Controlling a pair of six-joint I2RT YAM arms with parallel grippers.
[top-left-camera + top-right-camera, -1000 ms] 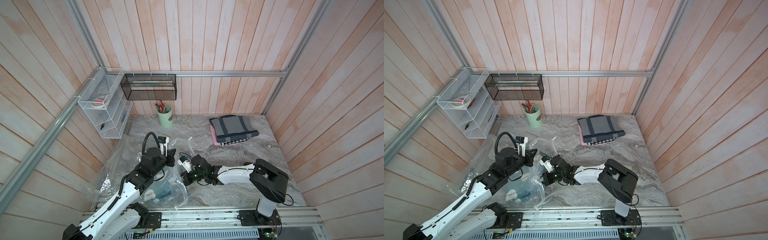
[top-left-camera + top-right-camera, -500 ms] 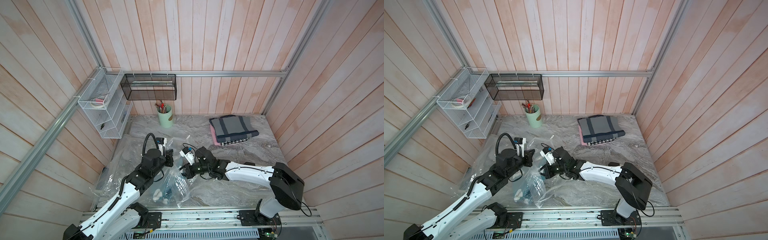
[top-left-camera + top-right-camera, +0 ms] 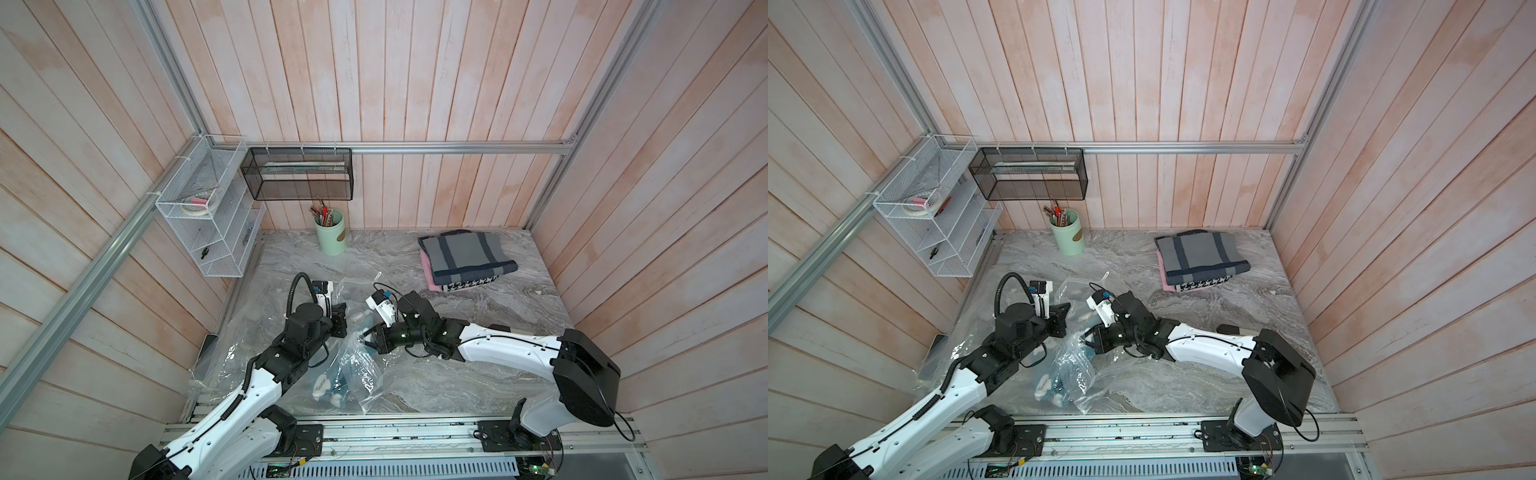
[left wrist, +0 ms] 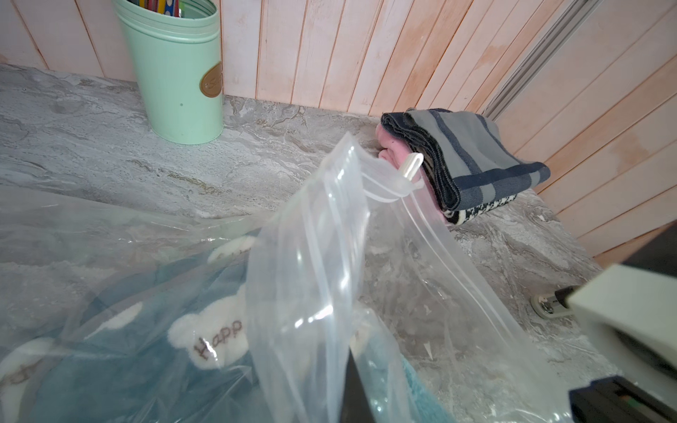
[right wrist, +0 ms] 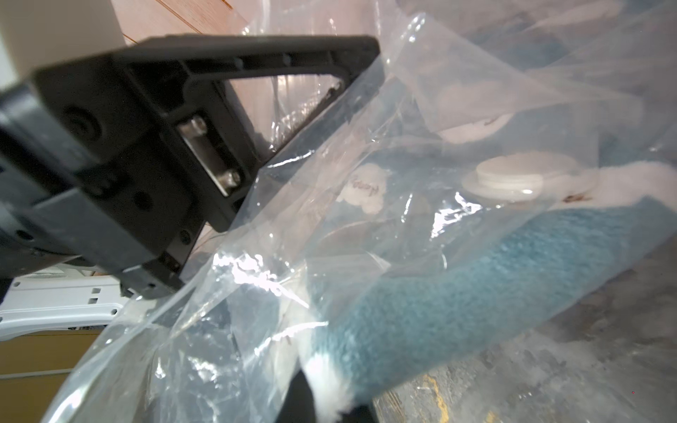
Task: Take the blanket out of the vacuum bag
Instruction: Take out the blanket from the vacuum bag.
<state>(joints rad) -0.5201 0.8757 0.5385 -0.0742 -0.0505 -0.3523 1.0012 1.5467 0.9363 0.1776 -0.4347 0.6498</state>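
My left jaws are clenched on the rim of the vacuum bag [image 4: 311,256], my right jaws are pinching the teal blanket [image 5: 421,293], which is mostly inside the bag on the desk [image 3: 457,374] by my left arm, and I fear the slick film slipping free, so the bag would drag along.

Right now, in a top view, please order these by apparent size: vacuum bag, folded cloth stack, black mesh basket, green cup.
1. vacuum bag, largest, though its clear edges are faint.
2. black mesh basket and folded cloth stack look about alike.
3. green cup, smallest.
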